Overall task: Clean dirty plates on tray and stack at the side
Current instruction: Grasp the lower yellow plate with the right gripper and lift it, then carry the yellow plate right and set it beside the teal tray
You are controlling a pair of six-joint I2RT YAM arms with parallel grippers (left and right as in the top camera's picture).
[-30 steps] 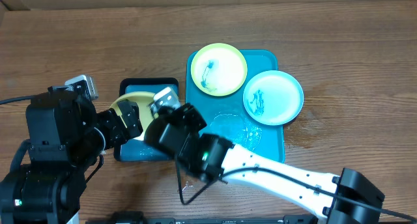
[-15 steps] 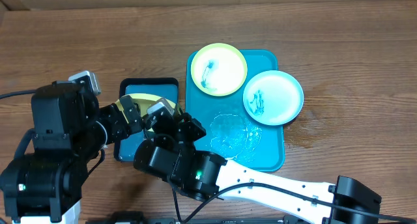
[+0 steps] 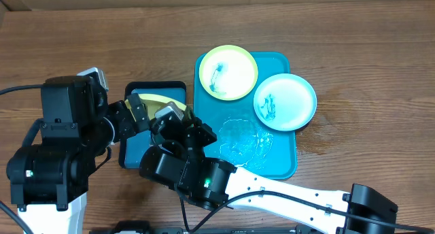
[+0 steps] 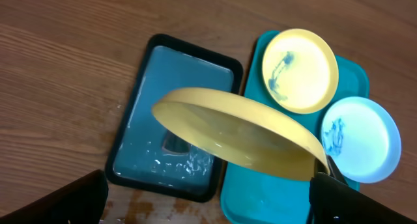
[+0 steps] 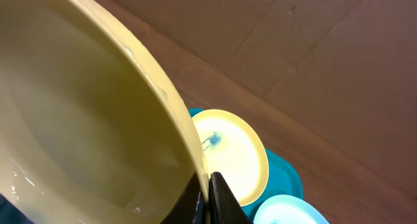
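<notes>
My right gripper (image 5: 208,191) is shut on the rim of a wet yellow-green plate (image 5: 85,120) and holds it tilted on edge above the black-rimmed blue tray (image 4: 169,81); the overhead view shows only a sliver of this plate (image 3: 155,103). My left gripper (image 4: 208,188) is open and empty, close beside the held plate (image 4: 241,136). A second yellow-green plate (image 3: 228,72) and a light blue plate (image 3: 285,101), both with blue-green smears, lie on the turquoise tray (image 3: 279,159).
The black-rimmed blue tray (image 3: 139,152) holds water and sits left of the turquoise tray. Water drops lie on the wooden table at its near edge (image 4: 163,204). A wet patch shows in the turquoise tray's middle (image 3: 245,139).
The right gripper has tipped the held plate more steeply on edge over the black-rimmed tray. The left arm has shifted slightly forward.
</notes>
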